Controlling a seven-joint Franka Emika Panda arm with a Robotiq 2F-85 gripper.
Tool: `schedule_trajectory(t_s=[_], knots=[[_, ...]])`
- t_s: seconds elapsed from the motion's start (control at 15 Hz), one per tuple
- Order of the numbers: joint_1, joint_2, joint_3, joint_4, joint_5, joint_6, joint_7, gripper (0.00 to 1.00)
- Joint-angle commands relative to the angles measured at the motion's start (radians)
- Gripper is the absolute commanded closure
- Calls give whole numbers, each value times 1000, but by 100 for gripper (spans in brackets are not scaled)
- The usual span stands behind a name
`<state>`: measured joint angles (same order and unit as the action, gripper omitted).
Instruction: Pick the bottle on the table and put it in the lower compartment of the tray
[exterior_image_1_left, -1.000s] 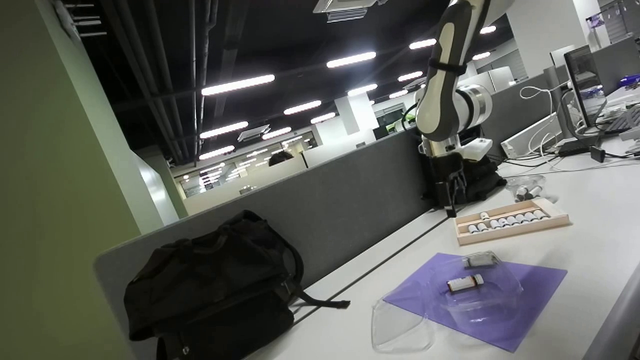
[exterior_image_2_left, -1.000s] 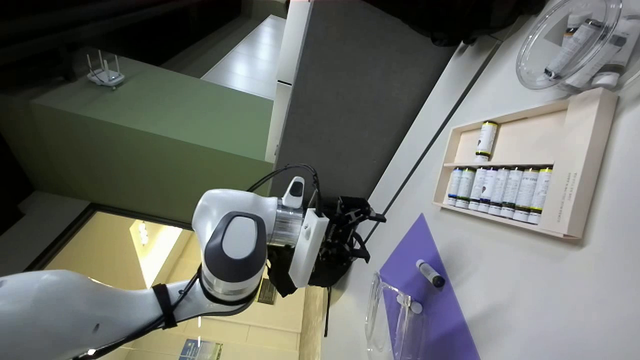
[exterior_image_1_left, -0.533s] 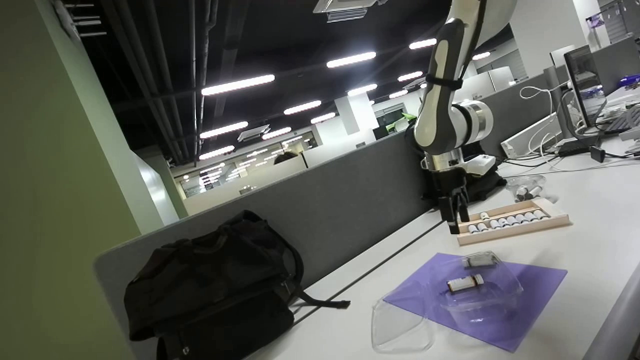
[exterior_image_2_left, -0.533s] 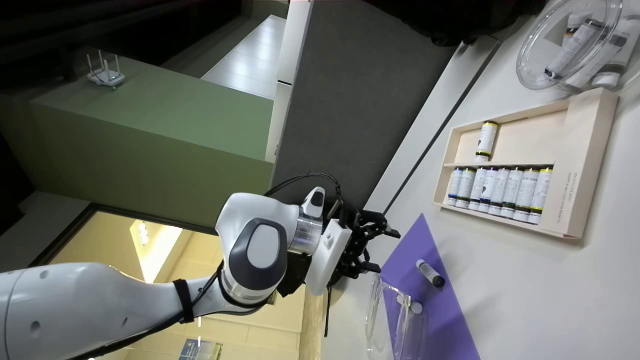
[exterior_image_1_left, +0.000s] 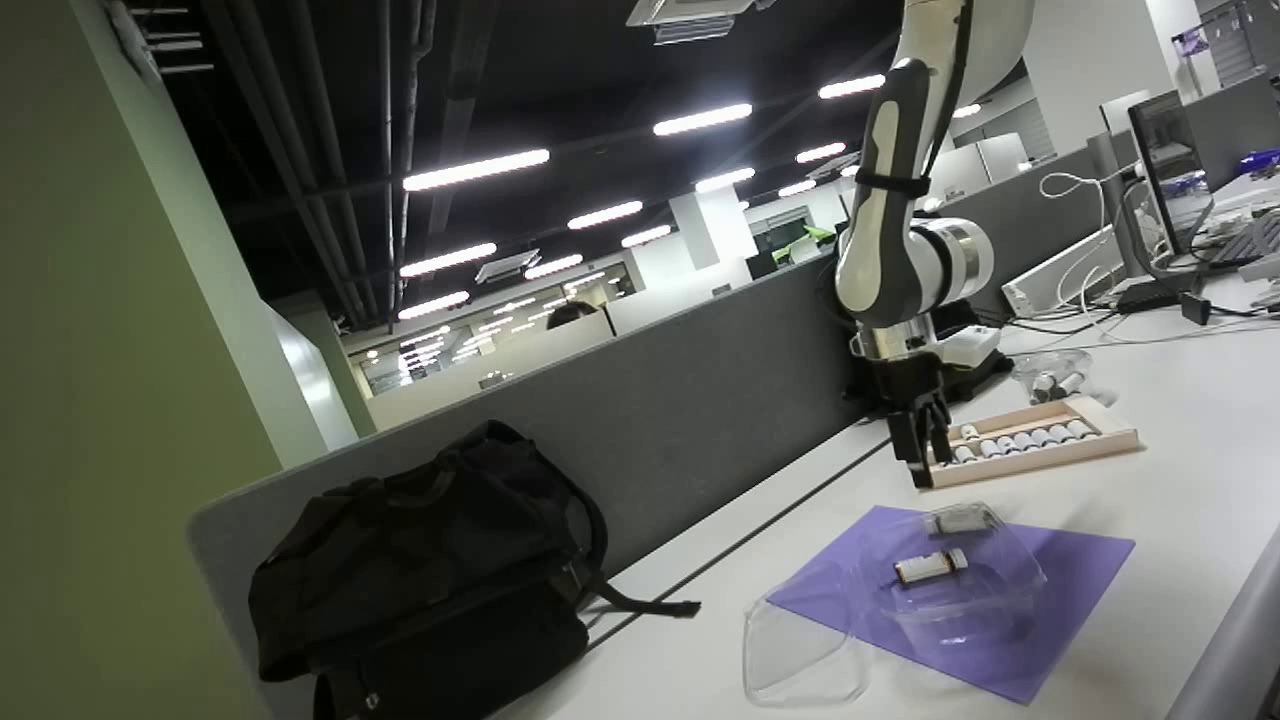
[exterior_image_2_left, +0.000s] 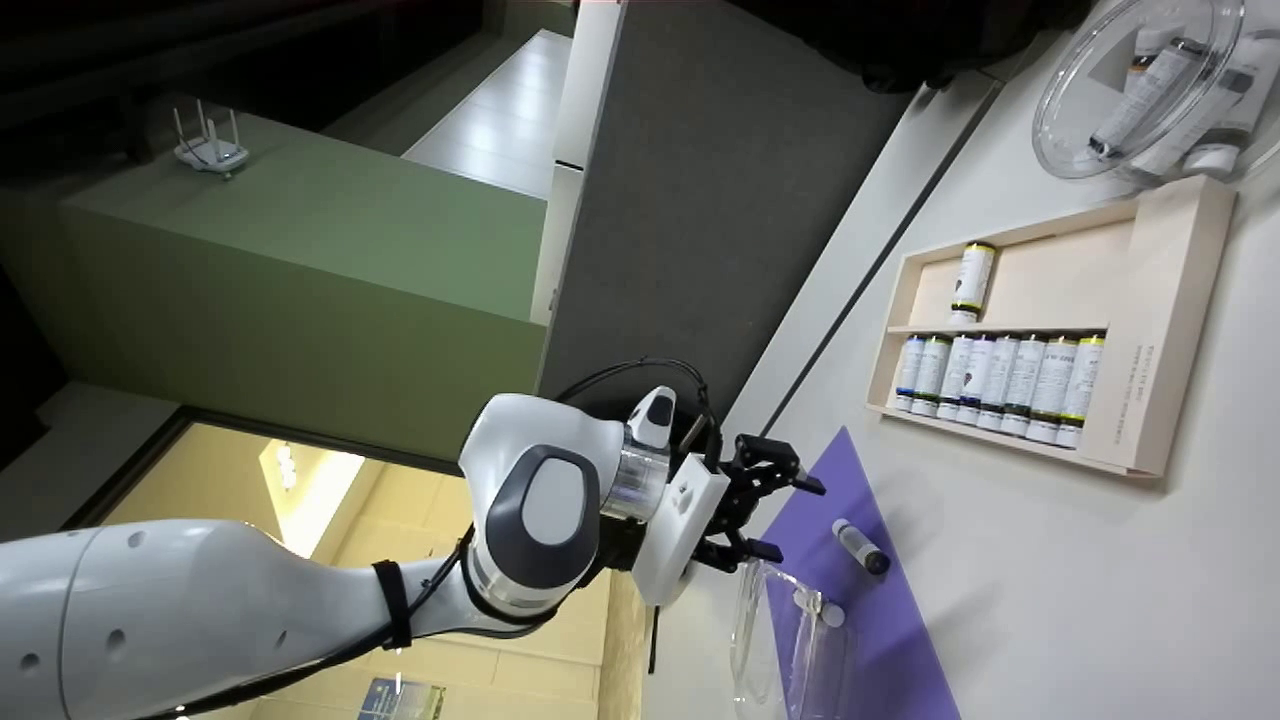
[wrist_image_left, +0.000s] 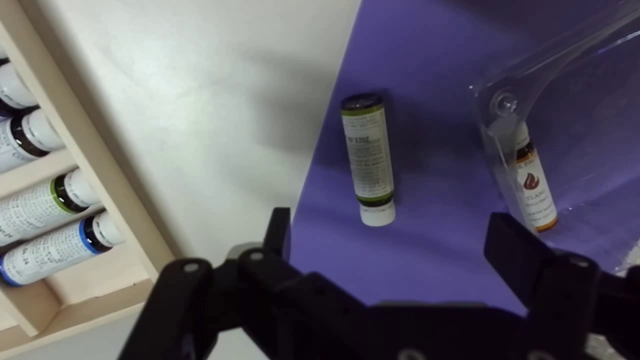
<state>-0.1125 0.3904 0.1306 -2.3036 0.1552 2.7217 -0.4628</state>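
Observation:
The bottle, white-labelled with green bands, dark base and white cap, lies on the purple mat. It also shows in both exterior views, in one through clear plastic. The pale wooden tray stands beside the mat. In that view its lower compartment holds a row of several bottles, its upper one a single bottle. The tray's edge shows in the wrist view. My gripper is open and empty above the mat, the bottle's cap between and just beyond its fingertips. The gripper shows in both exterior views.
A clear plastic container stands on the mat next to the bottle, with an orange-banded bottle at its wall. A clear round dish with more bottles is beyond the tray. A grey partition and black backpack line the table's back.
My gripper has come down and moved toward the mat and the bottle, staying open. The bottle, tray and plastic container have not moved.

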Motion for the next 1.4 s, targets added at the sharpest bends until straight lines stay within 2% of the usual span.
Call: schedule_trajectory(t_s=[0.0,0.47,0.53,0.6,0.67,1.0,1.27,1.33], knots=[[-8,20,3,10,-32,-14,9,0],[-8,130,-19,16,-151,78,7,0],[-13,142,-16,18,-161,91,6,25],[-14,149,-18,19,-170,105,13,27],[-18,152,-16,20,-174,112,17,33],[-67,153,18,29,-152,93,9,71],[-108,145,44,29,-137,77,-2,97],[-117,139,48,28,-134,73,-3,93]])
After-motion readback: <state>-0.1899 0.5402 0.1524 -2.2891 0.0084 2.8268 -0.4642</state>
